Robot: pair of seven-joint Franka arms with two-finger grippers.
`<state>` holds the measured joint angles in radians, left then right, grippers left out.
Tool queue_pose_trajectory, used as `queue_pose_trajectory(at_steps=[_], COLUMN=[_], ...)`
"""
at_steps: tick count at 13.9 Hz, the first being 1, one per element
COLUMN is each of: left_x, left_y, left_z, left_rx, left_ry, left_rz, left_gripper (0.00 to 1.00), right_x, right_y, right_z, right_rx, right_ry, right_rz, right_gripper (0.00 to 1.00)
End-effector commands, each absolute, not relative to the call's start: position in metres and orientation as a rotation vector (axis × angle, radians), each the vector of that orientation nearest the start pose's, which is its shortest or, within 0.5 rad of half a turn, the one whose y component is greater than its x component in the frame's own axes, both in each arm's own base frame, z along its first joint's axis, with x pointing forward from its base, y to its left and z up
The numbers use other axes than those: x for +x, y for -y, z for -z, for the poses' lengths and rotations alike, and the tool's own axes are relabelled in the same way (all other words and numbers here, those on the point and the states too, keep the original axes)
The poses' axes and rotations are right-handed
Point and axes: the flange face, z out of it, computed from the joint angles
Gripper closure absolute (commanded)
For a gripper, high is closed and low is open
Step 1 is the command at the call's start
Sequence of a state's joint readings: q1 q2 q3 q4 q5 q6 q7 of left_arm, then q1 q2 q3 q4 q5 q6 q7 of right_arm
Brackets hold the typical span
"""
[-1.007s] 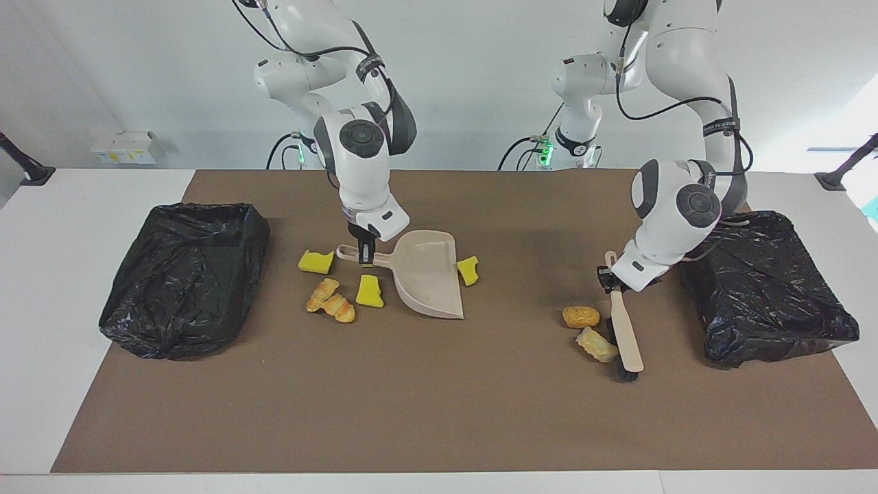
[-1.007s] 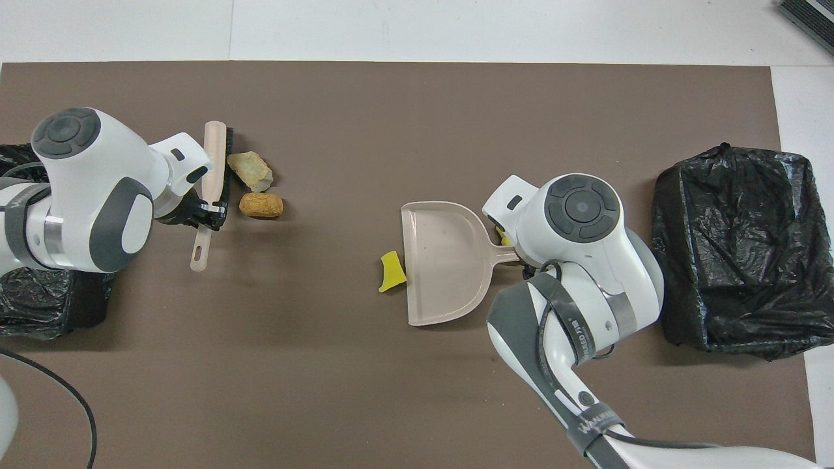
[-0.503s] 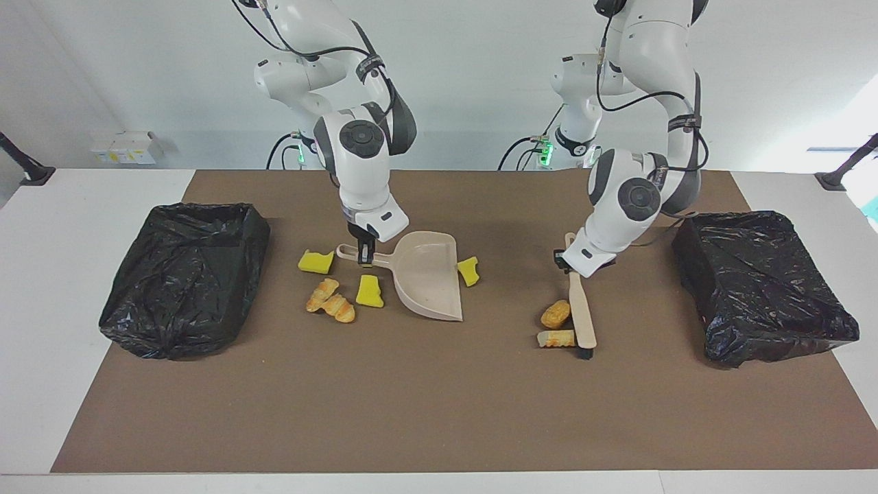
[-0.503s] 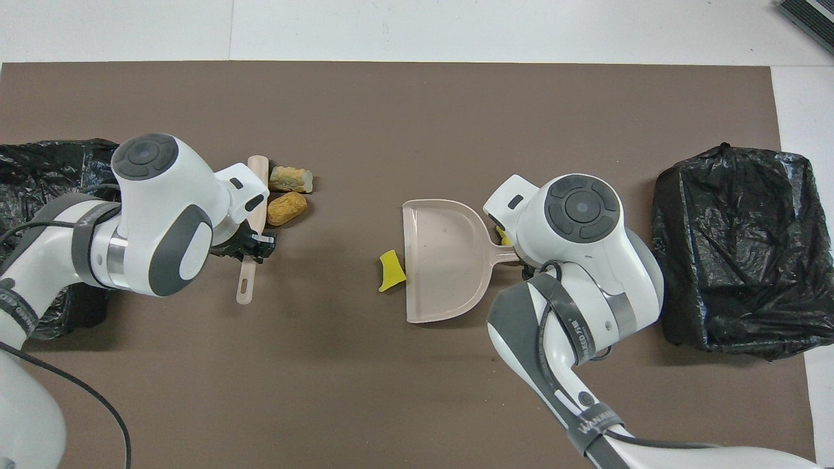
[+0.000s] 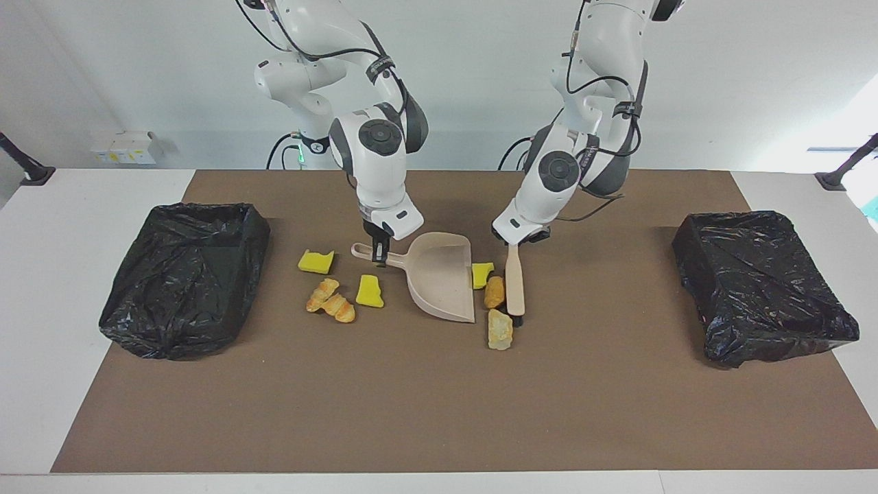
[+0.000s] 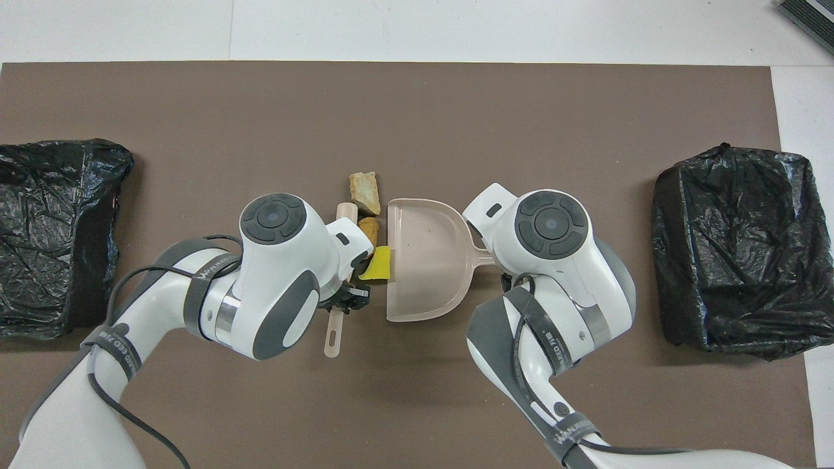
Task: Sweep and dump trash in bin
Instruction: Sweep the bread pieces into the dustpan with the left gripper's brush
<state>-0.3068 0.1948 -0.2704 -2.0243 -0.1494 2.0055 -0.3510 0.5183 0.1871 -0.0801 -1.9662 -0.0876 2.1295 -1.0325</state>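
Fig.: your left gripper (image 5: 516, 241), clamped on brush (image 5: 514, 287), has swept two bread bits (image 5: 494, 291) to dustpan (image 5: 442, 274) mouth, 3 o'clock side; right gripper (image 5: 379, 255) grips handle. One scrap (image 5: 499, 329) missed; sweep in next.

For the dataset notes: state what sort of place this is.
Probably a robotics lab test bench, not a home: two white arms mounted at a table with a brown mat, staged scraps beside a dustpan, and black-lined bins at each end.
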Motion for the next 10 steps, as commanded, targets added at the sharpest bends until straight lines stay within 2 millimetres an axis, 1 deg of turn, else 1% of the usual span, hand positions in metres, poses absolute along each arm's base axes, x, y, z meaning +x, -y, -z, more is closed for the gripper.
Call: queue_pose_trajectory(at_steps=[1,4,5,6,7,8,9,10], left_x=[0.444,0.427,0.425,0.423,0.425,0.43,0.438,0.453], left_y=[0.334,0.357,0.359,0.359,0.354,0.348,0.344,0.33], left_z=[-0.349,-0.355,-0.364,-0.379,-0.394,-0.405,-0.41,-0.41], left_rx=[-3.202,-3.23,-3.236,-3.24,-3.238,-3.227,-3.217,-3.193], left_ry=[-0.251,-0.292,-0.303,-0.32,-0.347,-0.427,-0.498,-0.506], left_rz=[-0.415,-0.456,-0.443,-0.424,-0.426,-0.429,-0.418,-0.373], left_gripper=[1.0,1.0,1.0,1.0,1.0,1.0,1.0,1.0], right_x=[0.532,0.532,0.532,0.531,0.531,0.531,0.532,0.531], right_y=[-0.267,-0.272,-0.272,-0.272,-0.271,-0.27,-0.271,-0.27], right_z=[-0.363,-0.359,-0.359,-0.359,-0.359,-0.358,-0.359,-0.359], right_rx=[-2.384,-2.401,-2.401,-2.401,-2.401,-2.402,-2.402,-2.402], right_ry=[2.183,2.169,2.167,2.168,2.168,2.166,2.164,2.163], right_rz=[-0.046,-0.033,-0.035,-0.038,-0.04,-0.045,-0.045,-0.049], right_gripper=[1.0,1.0,1.0,1.0,1.0,1.0,1.0,1.0])
